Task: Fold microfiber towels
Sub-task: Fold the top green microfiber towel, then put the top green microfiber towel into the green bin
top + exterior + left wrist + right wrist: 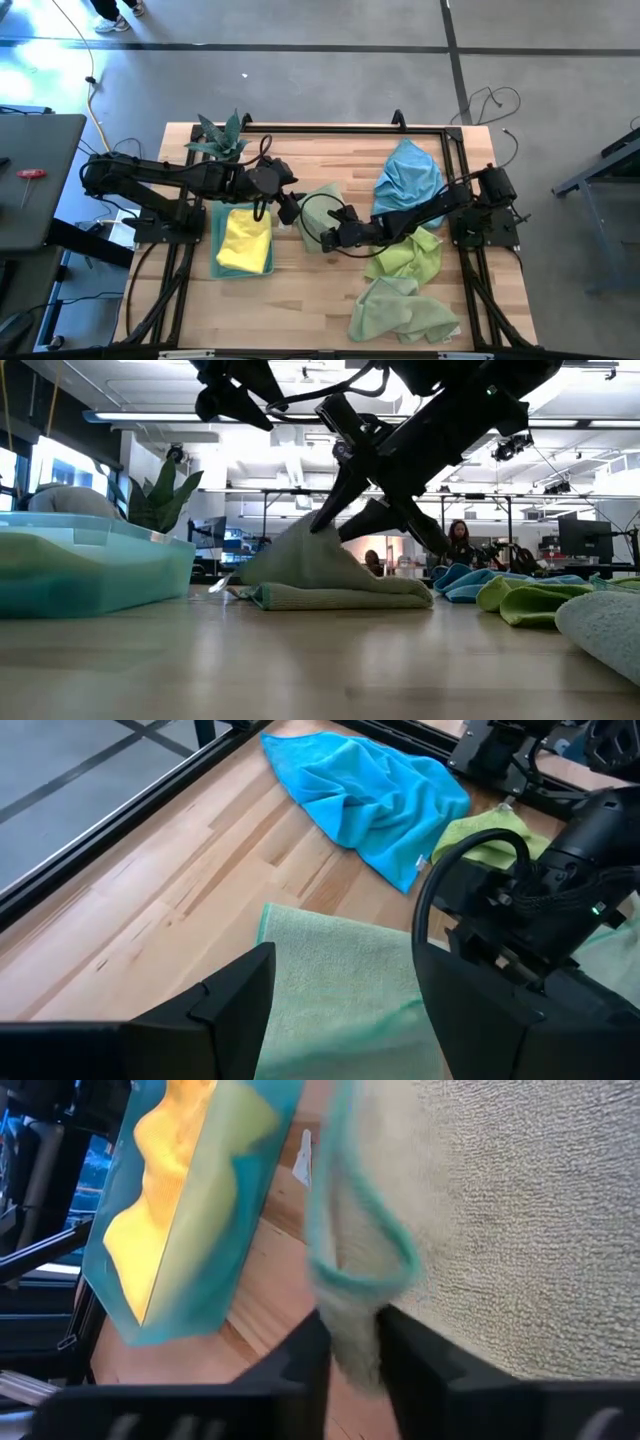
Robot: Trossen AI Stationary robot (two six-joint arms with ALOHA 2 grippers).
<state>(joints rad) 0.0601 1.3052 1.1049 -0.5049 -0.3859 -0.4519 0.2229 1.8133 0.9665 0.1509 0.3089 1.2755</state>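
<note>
A: The right gripper [352, 1342] is pinching the teal-stitched edge of the pale green towel [322, 212] at mid-table. The fingers are sitting close on either side of the cloth, with the hem bunched between them.

B: And the left gripper [340, 1010]?

A: It is hanging over the same towel with its fingers spread apart and nothing between them. In the low view the cloth is being tented up to a peak where the right arm is gripping it, while the rest is lying flat on the table [300, 300].

B: So how should the fold go?

A: I judge the raised edge needs carrying straight across and lowering gently, so the hems are lining up. The left gripper could be pinning the flat part — otherwise the whole cloth may be dragging along. The pile looks soft and limp, so it will probably be slumping rather than creasing.

B: Where are the others lying?

A: The sky blue towel [408, 175] is crumpled at the far right of the table. A lime green towel [405, 258] and another pale green one [400, 312] are heaped nearer the front. The yellow towel [244, 240] is sitting folded in the teal tray [215, 215] on the left — beside a potted plant [222, 138].
</note>
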